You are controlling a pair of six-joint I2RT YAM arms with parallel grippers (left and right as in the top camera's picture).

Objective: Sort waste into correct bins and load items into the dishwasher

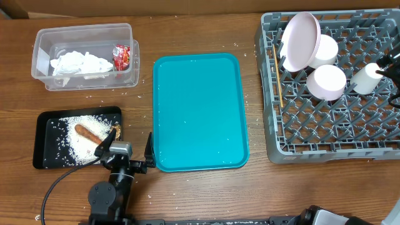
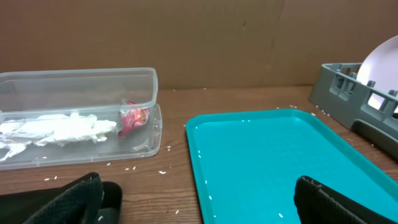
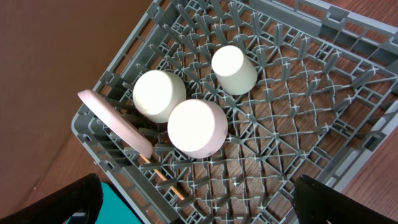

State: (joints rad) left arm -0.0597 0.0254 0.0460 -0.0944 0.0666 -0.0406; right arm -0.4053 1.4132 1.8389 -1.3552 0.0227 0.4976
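Overhead straight down, left wrist low by tray (image 2: 267,162), right above rack (image 3: 115,71)

The left tool (image 2: 196,202) and right tool (image 3: 199,205) hover, jaws spread wide

Bright even light, soft shadows, sharp

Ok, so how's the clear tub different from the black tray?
The tub is clear plastic; the black tray is opaque. The tub has tall walls; the black tray is flat and shallow. The tub holds a napkin and a red wrapper; the black tray holds rice and a sausage piece. Both are rectangular and sit left of the teal tray.
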